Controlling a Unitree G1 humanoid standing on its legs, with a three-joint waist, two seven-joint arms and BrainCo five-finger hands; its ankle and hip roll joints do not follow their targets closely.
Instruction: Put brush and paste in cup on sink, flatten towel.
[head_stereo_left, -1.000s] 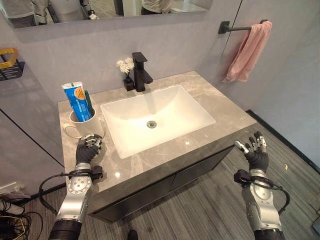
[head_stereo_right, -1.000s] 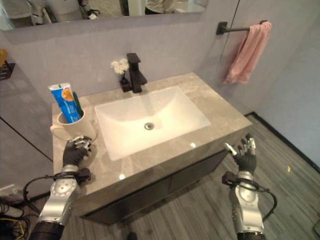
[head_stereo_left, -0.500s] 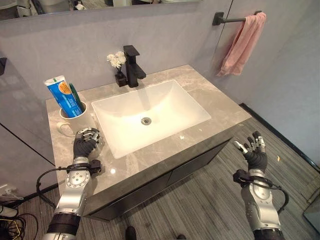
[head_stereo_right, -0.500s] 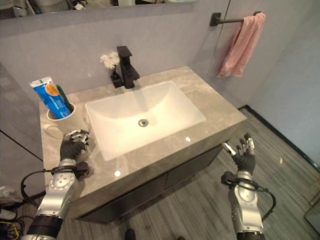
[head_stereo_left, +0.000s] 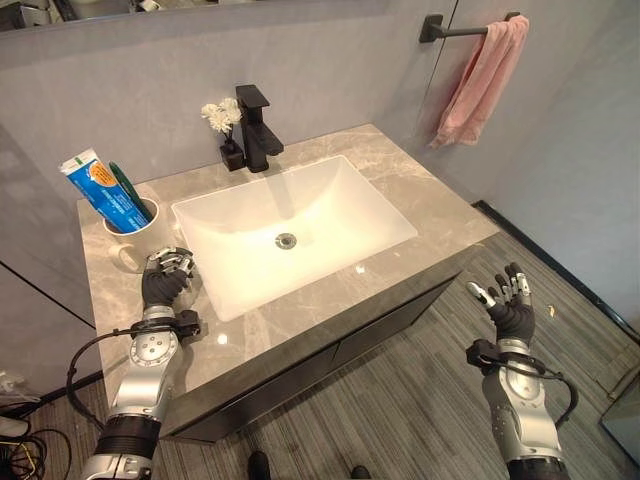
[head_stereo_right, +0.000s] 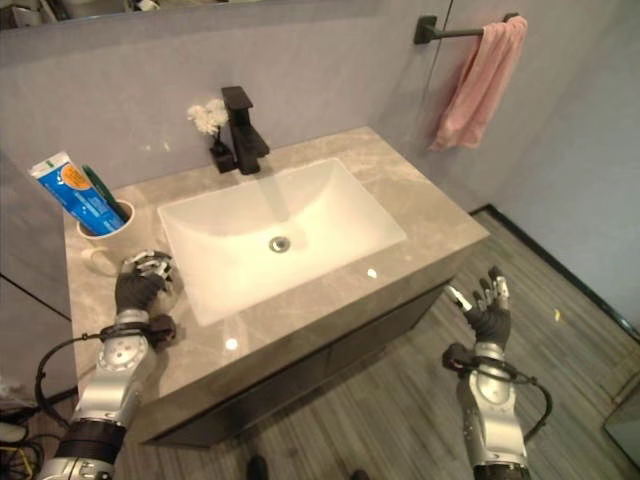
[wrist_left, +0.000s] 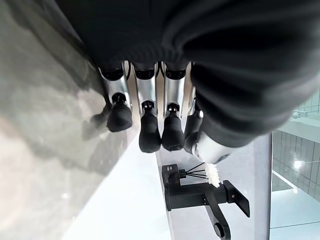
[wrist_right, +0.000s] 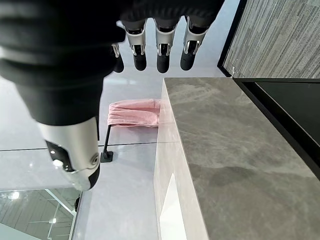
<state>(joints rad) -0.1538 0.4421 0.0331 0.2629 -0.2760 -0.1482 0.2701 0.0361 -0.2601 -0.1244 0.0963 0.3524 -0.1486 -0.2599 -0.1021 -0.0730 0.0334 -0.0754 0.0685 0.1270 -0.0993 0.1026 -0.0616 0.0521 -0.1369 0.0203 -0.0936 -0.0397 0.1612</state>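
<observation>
A grey marble counter (head_stereo_left: 420, 195) surrounds a white sink (head_stereo_left: 300, 215). A white cup (head_stereo_left: 133, 232) stands at its left end, a black faucet (head_stereo_left: 253, 128) and a small flower vase (head_stereo_left: 224, 135) along the back edge. The left robot hand (head_stereo_left: 163, 285) rests on it just before the cup.

My left hand (head_stereo_left: 165, 283) sits curled at lower left; my right hand (head_stereo_left: 510, 312) hangs spread, lower right.

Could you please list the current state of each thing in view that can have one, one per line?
cup: upright on the counter, left of the basin.
toothpaste: standing in the cup, leaning.
toothbrush: standing in the cup.
towel: bunched, hanging on the wall bar, not flattened.
sink: basin dry-looking.
faucet: no water running.
left hand: fingers curled, holding nothing, by the cup.
right hand: open, off the counter's right front corner.
</observation>
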